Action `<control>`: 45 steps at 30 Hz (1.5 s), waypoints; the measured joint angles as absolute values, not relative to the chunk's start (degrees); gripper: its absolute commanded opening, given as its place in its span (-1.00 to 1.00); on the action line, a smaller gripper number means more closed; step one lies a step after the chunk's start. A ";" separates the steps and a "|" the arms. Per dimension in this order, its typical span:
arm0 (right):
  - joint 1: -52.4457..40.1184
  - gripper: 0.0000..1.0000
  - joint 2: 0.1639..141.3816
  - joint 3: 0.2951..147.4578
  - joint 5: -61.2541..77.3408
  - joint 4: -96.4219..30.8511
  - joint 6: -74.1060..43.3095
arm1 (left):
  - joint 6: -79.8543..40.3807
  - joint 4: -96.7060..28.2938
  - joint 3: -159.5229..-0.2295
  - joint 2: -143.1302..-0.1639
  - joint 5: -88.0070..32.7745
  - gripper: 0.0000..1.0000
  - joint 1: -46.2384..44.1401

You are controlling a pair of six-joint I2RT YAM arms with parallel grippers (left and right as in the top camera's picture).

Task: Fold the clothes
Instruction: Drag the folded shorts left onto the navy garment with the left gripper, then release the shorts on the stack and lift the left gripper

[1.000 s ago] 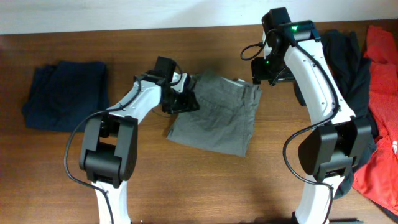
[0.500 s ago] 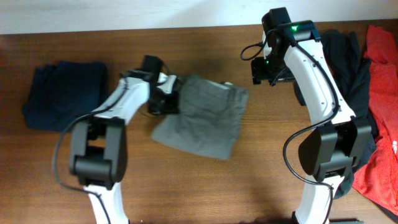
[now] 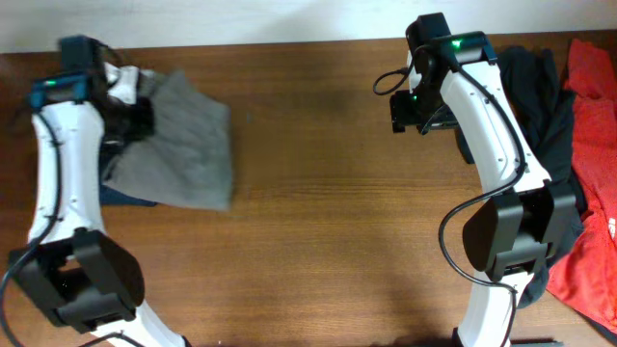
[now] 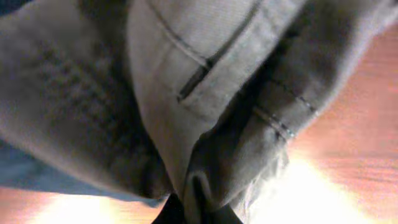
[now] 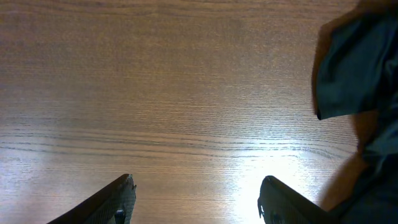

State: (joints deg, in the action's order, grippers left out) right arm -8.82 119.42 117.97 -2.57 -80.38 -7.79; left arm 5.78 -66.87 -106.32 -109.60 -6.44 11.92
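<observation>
And there it went: in half a second the left arm swung the grey trousers (image 3: 188, 145) clean across the wood, from the middle of the frame out to the upper left, while the right arm did not budge at all. The left gripper (image 3: 138, 118) had come up to the upper left, and the trousers trailed off it to the right and downward in a loose, rumpled sheet. They lay over the navy piece (image 3: 130, 200), of which only a dark strip peeked out at the lower edge of the grey cloth.

On the left wrist view the trousers (image 4: 186, 93) filled nearly everything: a stitched pocket slit ran through the upper middle, a seam with double stitching crossed to the right, and the cloth bunched down into the left gripper (image 4: 194, 213) at the bottom edge, pinched tight between the dark fingers. A bluish patch, the navy piece (image 4: 37, 177), showed at lower left.

Over in the upper right the right gripper (image 3: 410, 114) hung above bare table (image 3: 328, 222), holding nothing. Its wrist view had the right gripper (image 5: 199, 205) spread wide, one finger at each lower corner, plain wood grain between them. The black garment (image 5: 348, 68) crept in at the right edge there; overhead, the black garment (image 3: 540, 96) lay heaped beside the red garment (image 3: 590, 193) at far right.
</observation>
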 measured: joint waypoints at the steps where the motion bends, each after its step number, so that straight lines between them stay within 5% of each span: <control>1: -8.82 0.37 119.42 117.97 -2.57 -80.38 -7.81 | 6.50 -66.87 -106.98 -109.60 -5.91 -0.99 12.60; 45: -8.82 0.39 119.42 117.97 -2.57 -80.36 -7.84 | 12.67 -59.79 -115.98 -118.96 -4.64 -0.98 27.99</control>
